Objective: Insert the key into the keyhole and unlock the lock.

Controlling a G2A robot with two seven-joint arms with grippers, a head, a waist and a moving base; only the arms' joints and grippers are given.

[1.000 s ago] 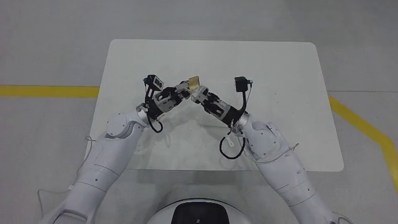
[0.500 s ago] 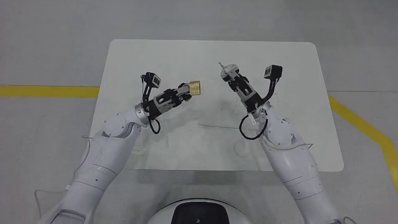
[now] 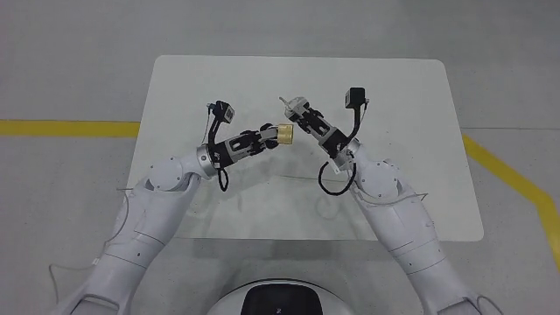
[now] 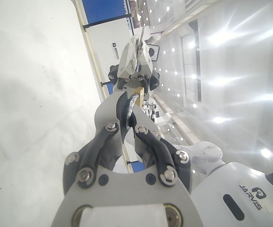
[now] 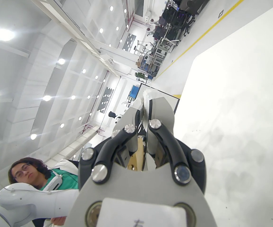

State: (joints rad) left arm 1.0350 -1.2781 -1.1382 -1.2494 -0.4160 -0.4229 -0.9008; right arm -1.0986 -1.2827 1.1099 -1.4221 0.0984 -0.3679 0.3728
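Left gripper [image 4: 130, 106] is clamped tight on the silver shackle of the brass lock [image 4: 140, 94], holding it in the air above the middle of the white tabletop [image 3: 219, 79]. Just beside it, the right gripper [image 3: 296, 108] has its pale padded fingers [image 4: 127, 57] pinched together on the key [image 4: 140, 40], whose thin shaft juts away from the lock, not inserted. Dark lettering marks a white body shell [image 4: 249, 194], and a white board [image 4: 117, 48] behind carries print too.
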